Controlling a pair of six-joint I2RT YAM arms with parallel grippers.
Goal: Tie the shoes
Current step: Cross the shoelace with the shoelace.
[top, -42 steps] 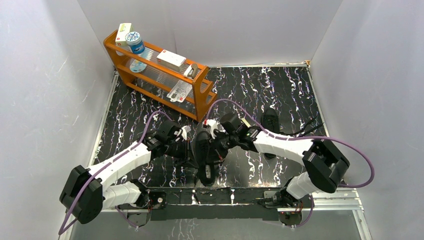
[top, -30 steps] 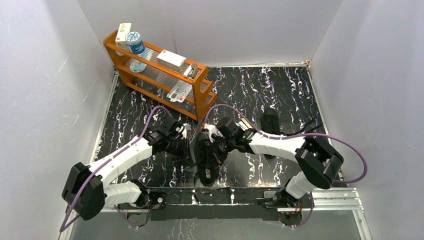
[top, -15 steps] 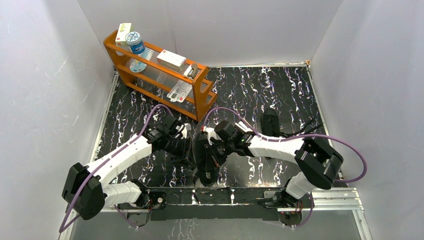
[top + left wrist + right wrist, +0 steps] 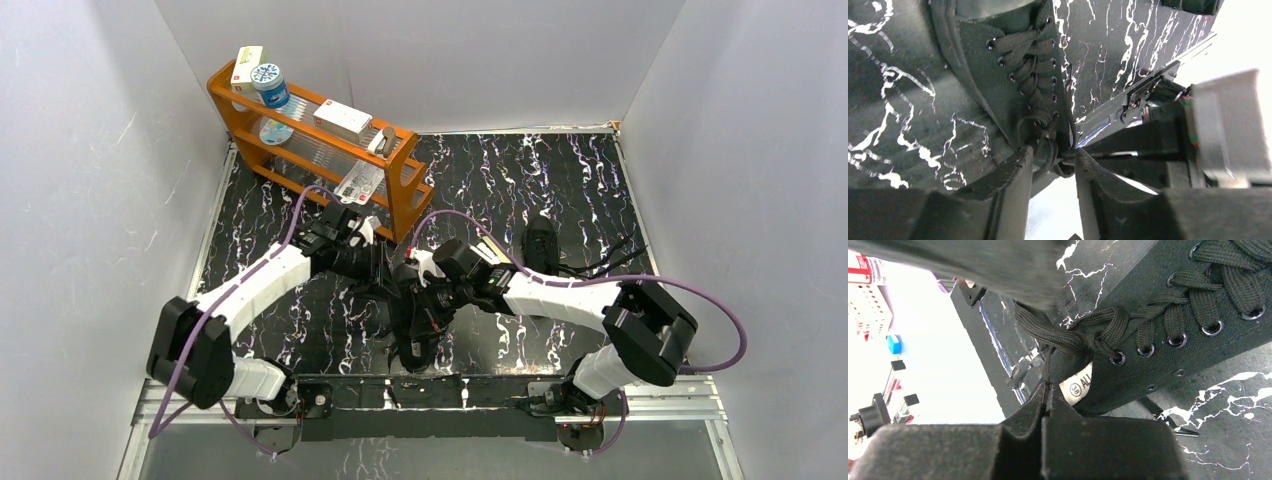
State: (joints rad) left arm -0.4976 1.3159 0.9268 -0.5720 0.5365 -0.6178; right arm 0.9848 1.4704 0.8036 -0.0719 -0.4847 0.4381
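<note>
One black shoe [image 4: 412, 325] lies between my two arms, toe away from the near edge; the other shoe [image 4: 541, 243] sits further back on the right. My left gripper [image 4: 386, 272] is at the near shoe's collar end. In the left wrist view this gripper [image 4: 1053, 161] stands open, and a loop of black lace [image 4: 1050, 150] hangs loose between its fingers [image 4: 1010, 172], below the laced eyelets [image 4: 1029, 60]. My right gripper [image 4: 1047, 389] is shut on a thin strand of lace [image 4: 1047, 367] that runs up to the crossed knot [image 4: 1098, 335] by the tongue label [image 4: 1077, 385].
An orange rack [image 4: 405, 195] with boxes and a bottle stands at the back left, close behind my left wrist. White walls enclose the black marbled table [image 4: 560, 170]. A metal rail [image 4: 660, 400] runs along the near edge.
My left gripper has opened and let go of the lace, and the left arm has swung back toward the rack. The right gripper stays shut on its strand, nearly still.
</note>
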